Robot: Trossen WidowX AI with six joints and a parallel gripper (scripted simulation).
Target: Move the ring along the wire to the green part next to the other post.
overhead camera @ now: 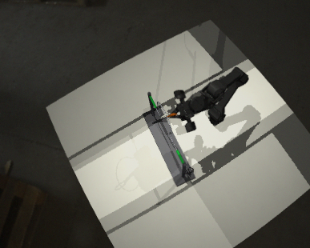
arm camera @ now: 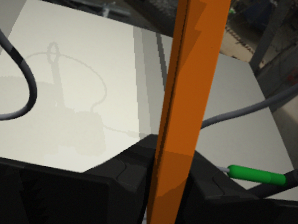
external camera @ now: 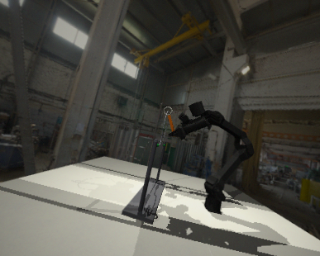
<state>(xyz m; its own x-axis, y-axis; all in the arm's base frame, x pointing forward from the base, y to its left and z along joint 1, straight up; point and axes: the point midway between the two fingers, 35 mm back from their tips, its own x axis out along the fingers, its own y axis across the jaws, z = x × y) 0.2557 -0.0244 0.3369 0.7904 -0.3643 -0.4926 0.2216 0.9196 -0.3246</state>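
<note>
The gripper (overhead camera: 176, 114) (external camera: 173, 133) (arm camera: 171, 167) is shut on the orange handle (overhead camera: 172, 114) (external camera: 170, 122) (arm camera: 187, 100). In the exterior view the ring (external camera: 171, 111) stands above the handle, high over the base. In the top view it is small, left of the handle, between the green parts and nearer the upper green part (overhead camera: 152, 102) than the lower green part (overhead camera: 180, 156). The grey wire (arm camera: 32, 92) shows left of the handle in the wrist view and continues at the right. A green part (arm camera: 255, 174) is lower right there. The ring is out of the wrist view; whether it touches the wire is too small to tell.
The dark base plate (overhead camera: 163, 141) (external camera: 134, 207) carries two posts; the nearer post (external camera: 148, 177) is clearest in the exterior view. The arm (overhead camera: 210, 94) (external camera: 235, 136) reaches in from the right. Shadows of arm and wire lie across the pale table top (overhead camera: 122, 92).
</note>
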